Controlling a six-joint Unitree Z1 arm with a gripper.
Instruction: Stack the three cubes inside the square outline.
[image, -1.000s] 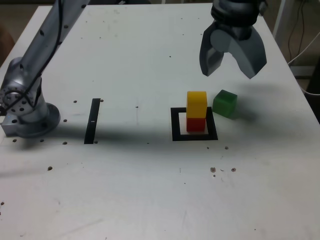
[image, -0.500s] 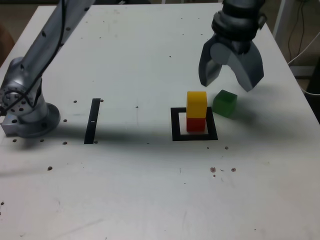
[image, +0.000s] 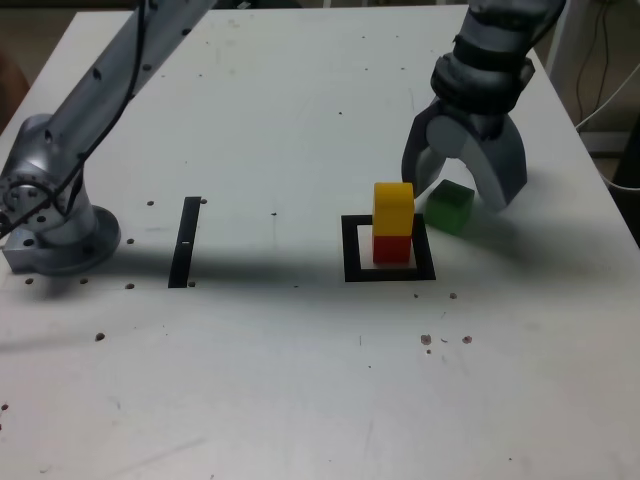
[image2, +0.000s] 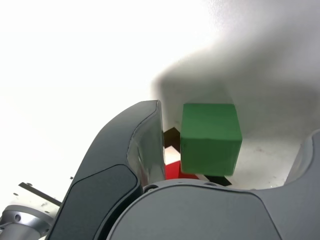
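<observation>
White table (image: 270, 370): square outline (image: 351, 272) containing red cube (image: 392, 250), yellow atop.

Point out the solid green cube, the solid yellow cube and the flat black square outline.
Green cube (image2: 211, 140): wrist view, on its visible faces.
Yellow cube (image: 393, 210): exterior view, middle of its visible side.
Black square outline (image: 352, 250): exterior view, left strip.
</observation>
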